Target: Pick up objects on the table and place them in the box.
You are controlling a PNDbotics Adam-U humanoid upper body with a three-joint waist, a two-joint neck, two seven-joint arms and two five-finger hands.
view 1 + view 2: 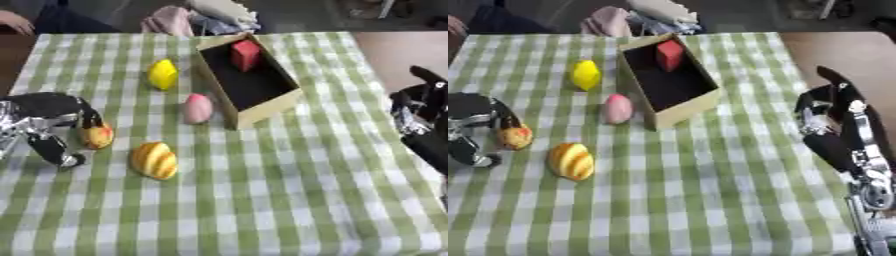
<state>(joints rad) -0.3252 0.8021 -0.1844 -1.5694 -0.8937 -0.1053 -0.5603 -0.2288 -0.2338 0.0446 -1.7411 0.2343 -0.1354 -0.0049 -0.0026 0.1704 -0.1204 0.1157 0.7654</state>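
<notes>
A green-and-white checked cloth [289,200], matt and woven, covers the surface. The box [262,114] looks like plain tan cardboard with a dull black inside. The yellow fruit [163,74], pink piece [198,108] and striped orange piece [155,160] look smooth, slightly glossy. The left hand [39,125] shows shiny silver metal and black plastic.

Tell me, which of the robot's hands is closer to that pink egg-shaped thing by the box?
Left. The left hand sits some way left of the pink egg-shaped object; the right hand is beyond the box, at the table's right edge.
</notes>
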